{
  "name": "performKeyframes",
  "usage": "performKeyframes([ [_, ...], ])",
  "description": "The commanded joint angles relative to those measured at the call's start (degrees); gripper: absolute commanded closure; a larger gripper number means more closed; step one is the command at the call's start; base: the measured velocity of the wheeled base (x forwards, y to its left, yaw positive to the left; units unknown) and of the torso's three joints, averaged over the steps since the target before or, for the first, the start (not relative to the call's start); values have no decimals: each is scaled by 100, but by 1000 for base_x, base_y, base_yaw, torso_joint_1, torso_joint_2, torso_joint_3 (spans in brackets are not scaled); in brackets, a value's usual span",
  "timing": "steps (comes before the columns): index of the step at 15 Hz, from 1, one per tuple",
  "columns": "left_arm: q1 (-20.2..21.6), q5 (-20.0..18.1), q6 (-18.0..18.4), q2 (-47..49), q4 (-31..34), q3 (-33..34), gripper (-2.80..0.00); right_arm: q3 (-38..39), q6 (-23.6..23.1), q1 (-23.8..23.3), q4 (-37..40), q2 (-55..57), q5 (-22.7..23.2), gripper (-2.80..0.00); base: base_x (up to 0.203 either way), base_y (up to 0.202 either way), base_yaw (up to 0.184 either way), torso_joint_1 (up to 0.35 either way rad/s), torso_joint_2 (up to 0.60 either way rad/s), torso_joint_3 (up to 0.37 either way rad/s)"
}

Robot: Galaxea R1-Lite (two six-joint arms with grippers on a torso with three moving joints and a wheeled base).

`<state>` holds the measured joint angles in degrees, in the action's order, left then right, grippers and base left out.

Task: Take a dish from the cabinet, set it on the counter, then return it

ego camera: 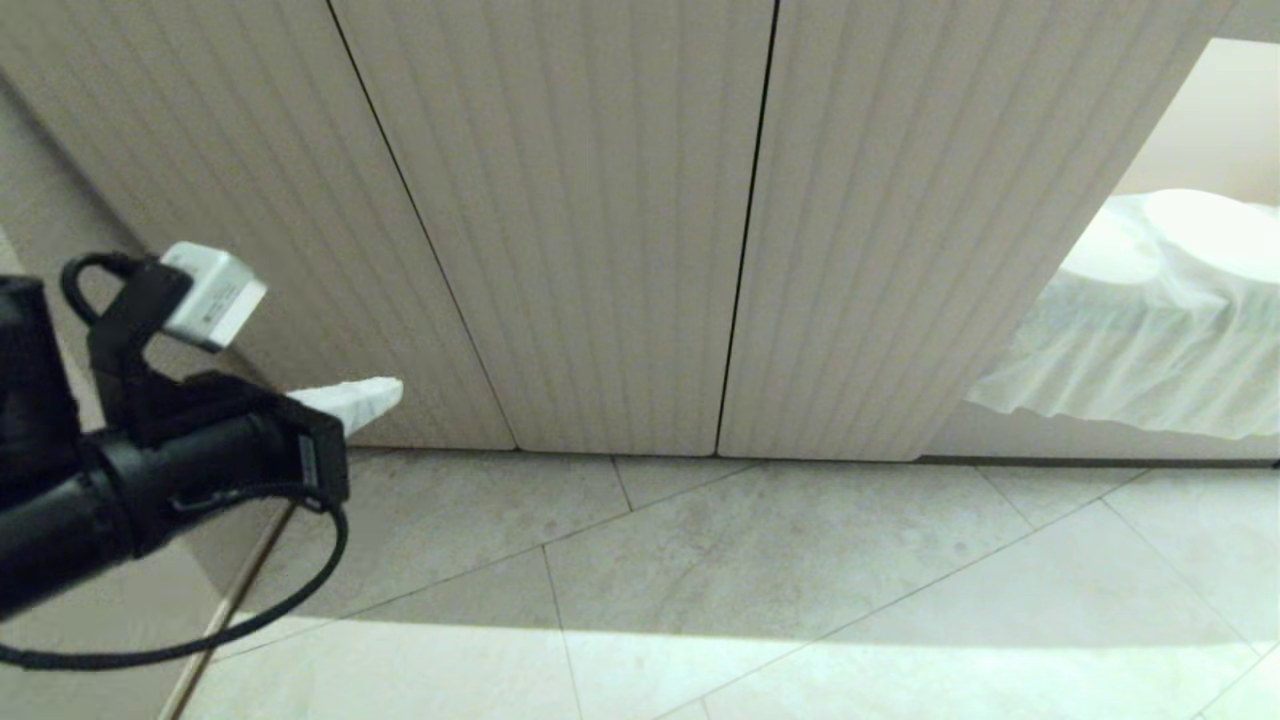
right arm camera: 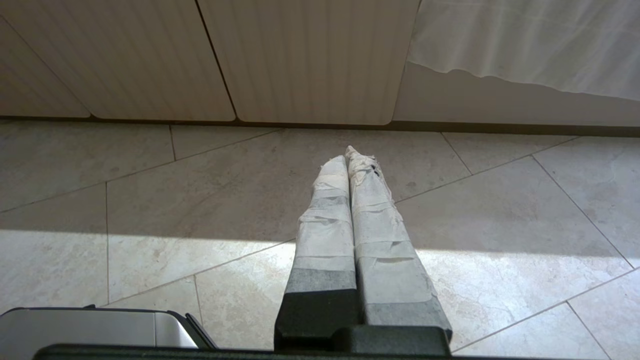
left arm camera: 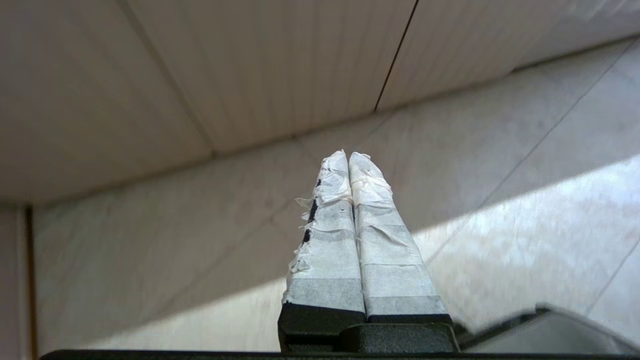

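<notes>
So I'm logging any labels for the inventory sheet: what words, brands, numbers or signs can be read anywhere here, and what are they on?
None readable.
The small white box clipped above the left hand carries faint marks, too blurred to read.
The pale beige fluted cabinet doors, the grey stone floor tiles and the white cloth show no print.

The cabinet (ego camera: 600, 220) doors stand flush and unbroken across the front, with only thin dark seams between them, too narrow for a finger to enter. The left gripper (ego camera: 385, 392), fingers pressed together, hangs just before the leftmost door near its lower edge, tiled floor (ego camera: 800, 580) open beneath and to its right. To the right of the doors a draped white cloth (ego camera: 1150, 330) fills the gap. The right gripper (right arm camera: 350, 155), fingers together, has bare floor ahead.
</notes>
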<state>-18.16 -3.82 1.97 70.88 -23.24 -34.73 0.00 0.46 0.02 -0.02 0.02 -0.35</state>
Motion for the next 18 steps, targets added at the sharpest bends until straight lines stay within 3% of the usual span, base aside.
performKeyframes([
  [1,112,2,-3,-891,-14,794,0,0,-2,-1,-5,-2,0,0,0,0,0,0,0,0],
  [4,731,-172,-23,-1744,81,1551,0,0,-2,6,2,-2,0,0,0,0,0,0,0,0],
  [9,1820,-920,-30,-3427,389,2881,0,0,-2,6,-6,-2,0,0,0,0,0,0,0,0],
  [12,1929,-931,-31,-4243,475,3377,0,0,-2,-2,0,-2,0,0,0,0,0,0,0,0],
  [14,1910,-852,-38,-4842,904,3441,0,0,4,5,-5,-2,0,0,0,0,0,0,0,0],
  [18,1864,-347,-67,-5926,1614,3440,0,0,2,6,-3,-2,0,0,0,0,0,0,0,0],
])
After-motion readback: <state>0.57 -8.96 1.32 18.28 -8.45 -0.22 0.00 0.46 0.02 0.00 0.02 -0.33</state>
